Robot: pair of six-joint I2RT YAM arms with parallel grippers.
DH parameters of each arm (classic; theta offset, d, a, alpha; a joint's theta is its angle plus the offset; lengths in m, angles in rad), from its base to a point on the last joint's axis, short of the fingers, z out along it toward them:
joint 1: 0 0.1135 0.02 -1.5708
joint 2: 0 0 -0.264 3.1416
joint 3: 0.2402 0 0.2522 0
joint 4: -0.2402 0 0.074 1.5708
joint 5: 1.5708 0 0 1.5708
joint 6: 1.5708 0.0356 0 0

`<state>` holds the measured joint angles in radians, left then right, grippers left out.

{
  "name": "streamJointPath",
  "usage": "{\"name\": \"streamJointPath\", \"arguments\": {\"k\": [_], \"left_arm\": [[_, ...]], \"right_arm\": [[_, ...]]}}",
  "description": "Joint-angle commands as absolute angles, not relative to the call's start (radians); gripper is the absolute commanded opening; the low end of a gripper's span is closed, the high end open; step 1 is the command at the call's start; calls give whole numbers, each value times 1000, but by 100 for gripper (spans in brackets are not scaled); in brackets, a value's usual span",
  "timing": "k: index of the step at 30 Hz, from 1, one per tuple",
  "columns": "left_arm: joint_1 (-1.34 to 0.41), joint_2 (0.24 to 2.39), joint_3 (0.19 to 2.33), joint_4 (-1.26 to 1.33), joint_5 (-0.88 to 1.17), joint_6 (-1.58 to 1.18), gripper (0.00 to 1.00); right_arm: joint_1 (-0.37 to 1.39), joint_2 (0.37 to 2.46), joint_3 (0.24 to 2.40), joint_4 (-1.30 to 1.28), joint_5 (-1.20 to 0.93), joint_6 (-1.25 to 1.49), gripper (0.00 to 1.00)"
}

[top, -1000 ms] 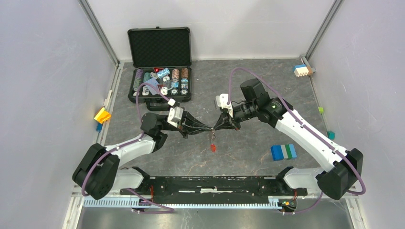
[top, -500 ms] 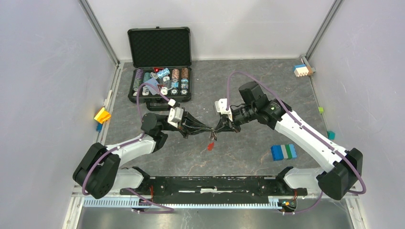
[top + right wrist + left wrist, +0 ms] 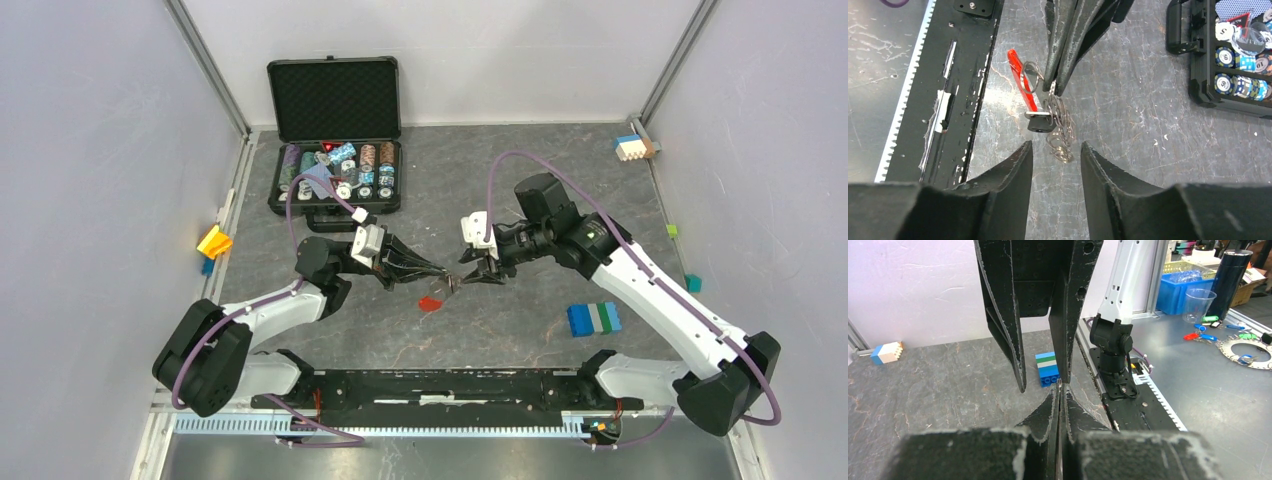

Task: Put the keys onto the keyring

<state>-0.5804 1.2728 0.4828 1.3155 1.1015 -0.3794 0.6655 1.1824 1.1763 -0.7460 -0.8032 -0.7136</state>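
Keyring (image 3: 1017,67) pinched by left gripper (image 3: 1054,91), right gripper (image 3: 1055,146) parted

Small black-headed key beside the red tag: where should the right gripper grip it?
Probably its black plastic head, the broadest part, approached from where the open right gripper hovers: the shut left gripper holds the silvery chain loops on the far side.

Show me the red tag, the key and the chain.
red tag (image 3: 1015,64), right wrist view, its upper half.
key (image 3: 1040,124), right wrist view, its black head.
chain (image 3: 1060,120), right wrist view, its middle rings.
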Motion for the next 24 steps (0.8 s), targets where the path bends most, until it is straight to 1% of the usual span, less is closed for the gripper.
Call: {"name": "streamJointPath", "arguments": {"k": [1, 4, 9, 11, 13, 16, 23, 24], "left_arm": [[-585, 1266, 485, 1353, 1098, -367, 2], [-584, 1268, 487, 1355, 1103, -372, 2], [-584, 1263, 484, 1346, 1104, -365, 2], [-584, 1264, 485, 1346, 1105, -365, 2], [-584, 1266, 485, 1347, 1104, -363, 2], [-584, 1268, 484, 1344, 1105, -360, 2], [-584, 1272, 483, 1337, 1105, -351, 2], [-585, 1272, 483, 1338, 1105, -351, 2]], "right_arm": [[662, 1182, 1231, -772, -863, -730, 47], [662, 1208, 1236, -746, -897, -705, 47], [662, 1247, 1259, -743, -950, -697, 42], [663, 1253, 1257, -734, -964, -691, 36], [663, 1260, 1256, -729, -978, -685, 34], [664, 1264, 1256, -724, -993, -680, 26], [664, 1261, 1247, -715, -994, -674, 19], [664, 1261, 1244, -713, -993, -673, 16]]}}
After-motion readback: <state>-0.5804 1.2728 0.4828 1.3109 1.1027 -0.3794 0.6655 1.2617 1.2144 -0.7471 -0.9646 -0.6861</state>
